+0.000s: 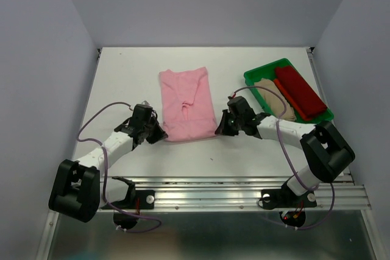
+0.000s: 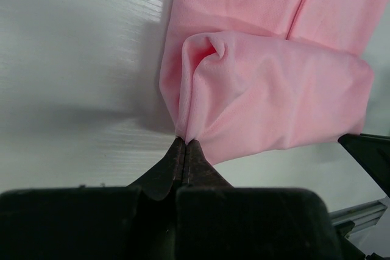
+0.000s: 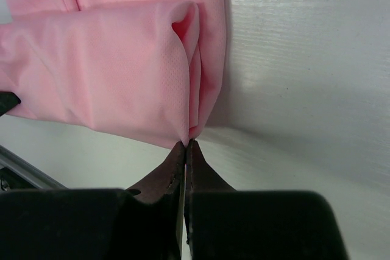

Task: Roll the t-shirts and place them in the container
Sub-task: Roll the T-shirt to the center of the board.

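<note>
Two grippers pinch the near end of the light pink t-shirt (image 1: 186, 105), which lies folded into a long strip on the white bench (image 1: 122, 83). The left gripper (image 2: 184, 145) has its fingers pressed tight together on the shirt's near left corner, and a puckered fold of cloth bulges just beyond its tips. The right gripper (image 3: 186, 145) is likewise clamped on the near right corner, where the turned edge curls into an open-ended fold just ahead of its tips. Between the two grippers the near end of the shirt is doubled back over the flat part, which stretches away from both of them across the bench. A seam line runs along the flat cloth beyond the fold. Off to the right of the right gripper and somewhat beyond it stands a green tray (image 1: 256, 76). It holds a dark red t-shirt (image 1: 300, 92) and a beige t-shirt (image 1: 274, 100), both folded and lying side by side, the beige one on the side nearer the gripper. The tray sits apart from the pink shirt.
</note>
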### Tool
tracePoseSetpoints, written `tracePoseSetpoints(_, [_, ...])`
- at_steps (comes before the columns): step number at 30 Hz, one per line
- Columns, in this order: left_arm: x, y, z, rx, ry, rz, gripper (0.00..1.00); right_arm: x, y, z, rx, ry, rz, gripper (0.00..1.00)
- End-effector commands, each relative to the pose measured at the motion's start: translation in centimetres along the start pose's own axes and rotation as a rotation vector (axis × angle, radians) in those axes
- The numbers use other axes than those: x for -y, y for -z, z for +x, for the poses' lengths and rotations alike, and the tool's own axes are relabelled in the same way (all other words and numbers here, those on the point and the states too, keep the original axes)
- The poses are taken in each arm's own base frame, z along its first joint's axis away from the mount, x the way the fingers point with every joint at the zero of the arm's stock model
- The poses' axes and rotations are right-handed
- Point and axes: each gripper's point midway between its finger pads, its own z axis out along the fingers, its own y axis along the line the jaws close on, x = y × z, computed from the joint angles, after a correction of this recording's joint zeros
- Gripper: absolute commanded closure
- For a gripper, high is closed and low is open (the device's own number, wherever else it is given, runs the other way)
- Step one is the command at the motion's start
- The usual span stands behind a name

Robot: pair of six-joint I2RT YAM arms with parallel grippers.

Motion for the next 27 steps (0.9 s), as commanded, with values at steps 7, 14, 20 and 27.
tracePoseSetpoints(7, [1.4,0.7,-1.2,0.017,-0.003,0.012,1.00,-1.8,1.2,-2.5,0.081,0.022,-0.016,0.99])
tracePoseSetpoints(14, [0.8,-0.3,-1.2,0.014,-0.032,0.001,1.00,-0.6,0.2,-1.4,0.045,0.015,0.012,0.99])
tracePoseSetpoints(20, [0.5,-1.8,-0.3,-0.037,-0.049,0.011,0.84,0.1,-0.9,-0.6,0.031,-0.004,0.022,0.99])
tracePoseSetpoints(27, [0.2,-0.6,-0.8,0.015,-0.037,0.000,0.44,-0.1,-1.0,-0.6,0.031,-0.015,0.008,0.99])
